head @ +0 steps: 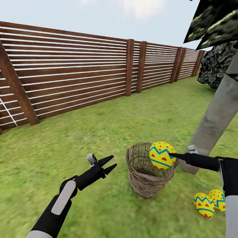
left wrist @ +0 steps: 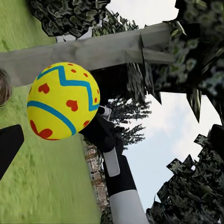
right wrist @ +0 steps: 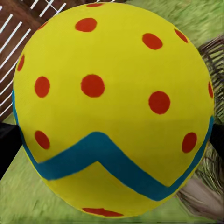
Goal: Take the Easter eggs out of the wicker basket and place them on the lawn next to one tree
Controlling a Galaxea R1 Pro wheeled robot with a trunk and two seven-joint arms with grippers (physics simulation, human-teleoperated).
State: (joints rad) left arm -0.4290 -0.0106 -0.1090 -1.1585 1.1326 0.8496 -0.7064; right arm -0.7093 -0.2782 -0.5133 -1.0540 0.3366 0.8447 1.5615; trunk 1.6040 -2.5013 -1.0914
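Observation:
My right gripper (head: 167, 155) is shut on a yellow Easter egg (head: 161, 154) with a blue zigzag and red marks, held just above the rim of the wicker basket (head: 145, 175). In the right wrist view this egg (right wrist: 112, 107) sits between the dark fingers (right wrist: 7, 144). Two more eggs (head: 204, 205) (head: 217, 199) lie on the lawn (head: 99, 132) to the basket's right, near the grey tree trunk (head: 215, 122). My left gripper (head: 108, 164) hangs open and empty left of the basket. The left wrist view shows the held egg (left wrist: 63, 100) and the trunk (left wrist: 93, 53).
A brown slat fence (head: 66, 72) runs along the back and left. Dark leaf planes (head: 215, 23) hang over the upper right, with another leafy mass (head: 216, 66) behind the trunk. Open grass spreads left of and beyond the basket.

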